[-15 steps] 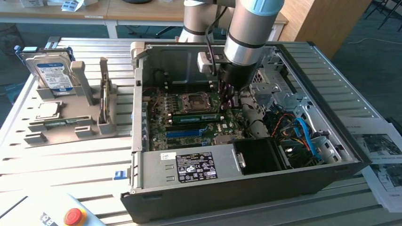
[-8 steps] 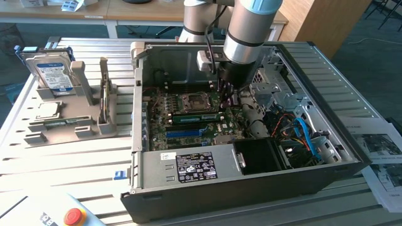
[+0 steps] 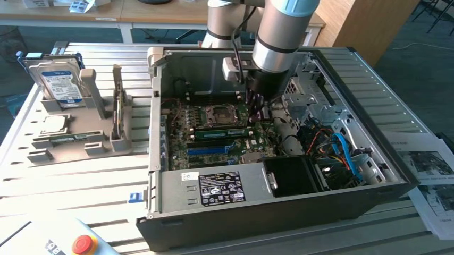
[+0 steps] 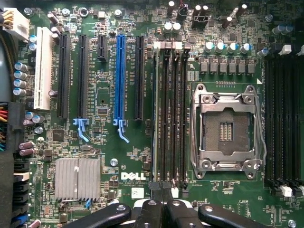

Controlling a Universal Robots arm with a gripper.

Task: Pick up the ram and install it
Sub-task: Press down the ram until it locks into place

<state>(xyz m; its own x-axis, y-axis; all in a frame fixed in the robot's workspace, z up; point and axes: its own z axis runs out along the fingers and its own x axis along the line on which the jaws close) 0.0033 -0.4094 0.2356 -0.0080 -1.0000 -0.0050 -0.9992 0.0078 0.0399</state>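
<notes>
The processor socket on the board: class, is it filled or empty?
Empty. The processor socket shows bare contacts inside its metal frame, with no chip or cooler on it, in the open computer case.

Lab/workshop: open PC case (image 3: 284, 207) on slatted workbench (image 3: 71, 186).

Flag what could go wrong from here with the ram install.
1. The shut gripper sits at one end of the memory slots. The ram looks to be standing in a slot, so a push at that end alone might seat it tilted.
2. The open processor socket lies right beside those slots, and a sideways slip could hit its bare contacts.
</notes>
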